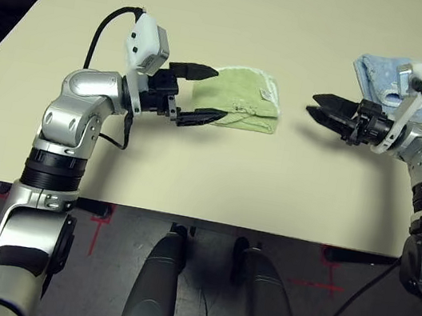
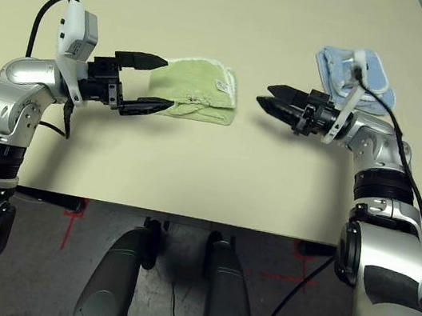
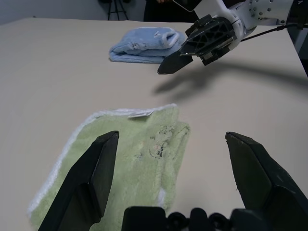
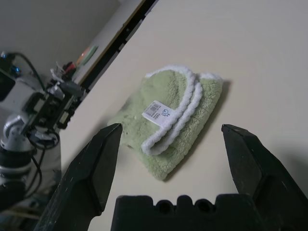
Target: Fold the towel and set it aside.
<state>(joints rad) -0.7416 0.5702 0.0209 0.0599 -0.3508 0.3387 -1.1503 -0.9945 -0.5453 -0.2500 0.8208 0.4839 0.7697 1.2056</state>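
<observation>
The left claw [image 1: 196,92] sits at the left end of the towel [image 1: 245,99]. Its two fingers are wide apart, one on each side of that end, and they hold nothing. The towel lies folded on the desk [image 1: 235,16], near the middle. Its long way runs left to right, so it points from one claw to the other. A white label shows near its right end. The right claw [image 1: 322,110] is further right, a little way off from the towel, with bare desk between them. Its fingers are apart too, and it holds nothing. Behind it lies a blue towel [image 1: 379,73]. The left claw looks nearer, so it is likely the one to move the towel aside.
</observation>
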